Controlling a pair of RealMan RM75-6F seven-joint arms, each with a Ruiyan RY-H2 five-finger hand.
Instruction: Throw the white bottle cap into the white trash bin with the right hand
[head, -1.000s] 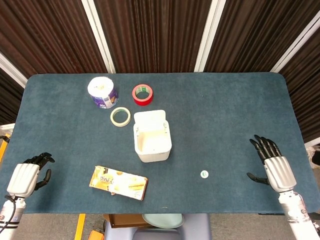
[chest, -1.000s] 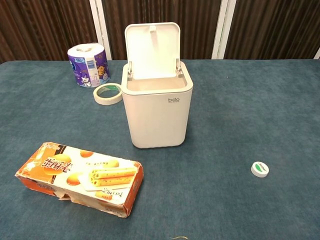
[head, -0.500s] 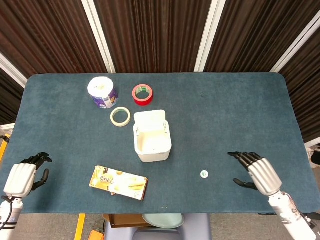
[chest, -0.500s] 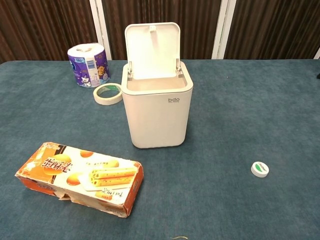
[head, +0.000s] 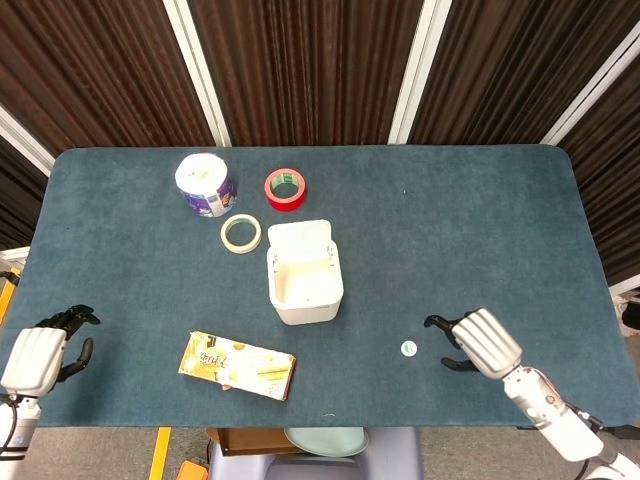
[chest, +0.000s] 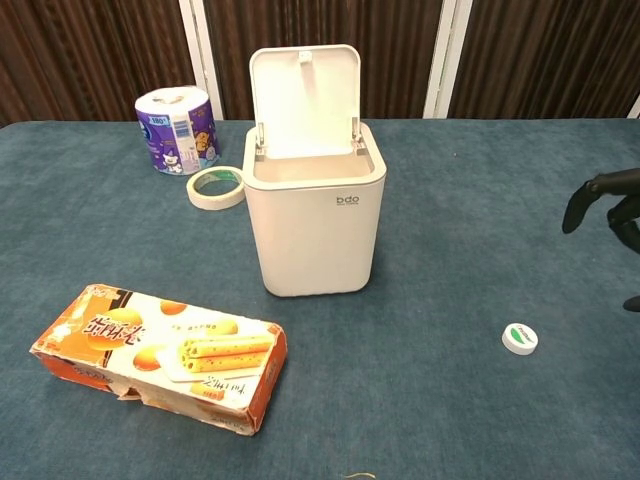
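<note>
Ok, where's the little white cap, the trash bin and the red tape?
bottle cap (chest: 519, 339), chest view, its top face.
trash bin (chest: 317, 235), chest view, its front wall.
red tape (head: 286, 190), head view, its ring.

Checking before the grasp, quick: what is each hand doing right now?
Left hand: holds nothing, hovering at the table edge; whether fingers are apart cannot be told.
Right hand: open, empty, beside the white bottle cap.
</note>
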